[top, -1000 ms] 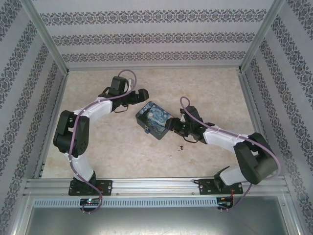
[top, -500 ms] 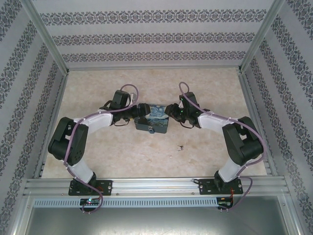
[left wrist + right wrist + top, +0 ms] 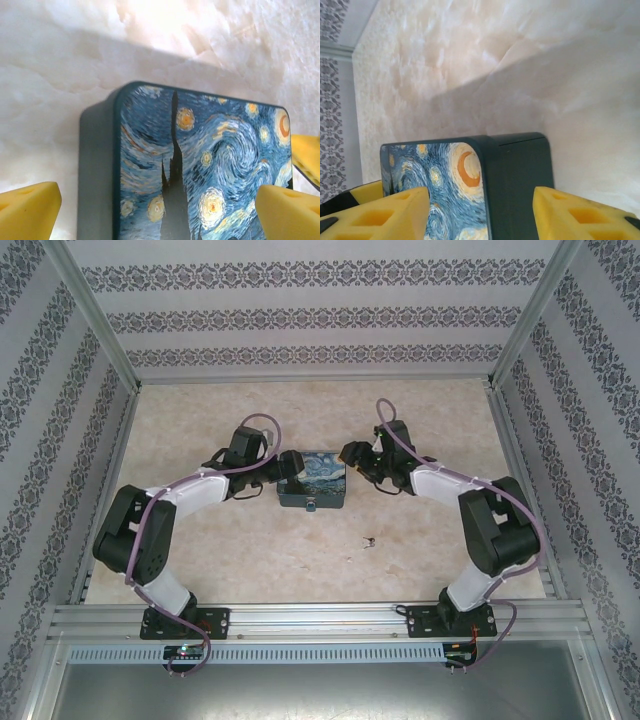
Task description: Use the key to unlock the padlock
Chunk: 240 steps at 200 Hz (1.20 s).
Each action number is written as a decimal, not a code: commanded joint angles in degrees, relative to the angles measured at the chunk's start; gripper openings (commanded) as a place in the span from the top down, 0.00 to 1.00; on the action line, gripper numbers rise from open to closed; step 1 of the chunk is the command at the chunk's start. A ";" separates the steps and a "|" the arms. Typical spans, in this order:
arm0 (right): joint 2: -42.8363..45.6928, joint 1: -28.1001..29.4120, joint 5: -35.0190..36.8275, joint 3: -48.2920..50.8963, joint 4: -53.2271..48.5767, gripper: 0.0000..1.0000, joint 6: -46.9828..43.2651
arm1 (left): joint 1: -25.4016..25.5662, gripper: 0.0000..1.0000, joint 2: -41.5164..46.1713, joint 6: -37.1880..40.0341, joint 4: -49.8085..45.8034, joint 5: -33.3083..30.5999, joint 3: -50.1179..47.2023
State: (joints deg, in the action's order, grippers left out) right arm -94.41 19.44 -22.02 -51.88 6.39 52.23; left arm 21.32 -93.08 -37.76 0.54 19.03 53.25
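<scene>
Table: marbled; painted tin centre.
Padlock: on tin's near wall.
Left gripper: spread, tin's left.
Right gripper: spread, tin's right.
Key: probably; nearer right arm.

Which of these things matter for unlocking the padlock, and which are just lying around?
Part of the job: padlock, tiny and silvery, at the near wall of the painted tin; tiny dark item on the table, probably the key; left gripper and right gripper, both open, flanking the tin; the tin itself.

Just there: the patterned walls.
</scene>
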 commanded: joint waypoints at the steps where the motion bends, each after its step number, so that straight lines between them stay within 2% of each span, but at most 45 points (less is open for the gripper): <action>1: 5.48 -1.91 -0.87 2.74 -2.01 0.42 -2.34 | -0.54 0.00 4.89 2.06 -2.37 -4.86 0.85; 25: 10.17 -1.94 0.65 4.84 -8.77 0.42 -7.07 | -0.96 0.00 8.05 3.44 -4.83 -5.46 0.93; 46: 14.74 -0.04 5.23 6.52 -17.66 0.42 -11.77 | -1.01 0.00 10.78 4.01 -6.59 -5.28 0.29; 71: 18.56 5.16 14.58 7.11 -30.56 0.42 -16.13 | -0.98 0.00 13.55 2.72 -8.60 -7.60 -1.31; 94: 20.19 10.99 20.13 8.20 -36.95 0.41 -16.05 | -1.00 0.00 15.43 -1.15 -9.02 -11.11 -3.02; 124: 20.35 15.79 23.52 10.79 -38.38 0.41 -13.22 | -1.01 0.00 16.76 -2.81 -7.18 -11.82 -4.43; 176: 14.20 21.66 25.93 10.39 -37.81 0.45 -10.64 | -0.94 0.01 16.79 -2.30 -7.54 -9.89 -3.51; 240: 10.26 23.45 27.39 10.19 -36.83 0.51 -9.33 | -0.96 0.00 16.10 -3.05 -5.76 -8.05 -5.52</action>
State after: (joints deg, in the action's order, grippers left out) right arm -83.18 42.28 2.76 -40.93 -30.00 41.67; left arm 20.88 -77.71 -39.75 -6.02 10.09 49.19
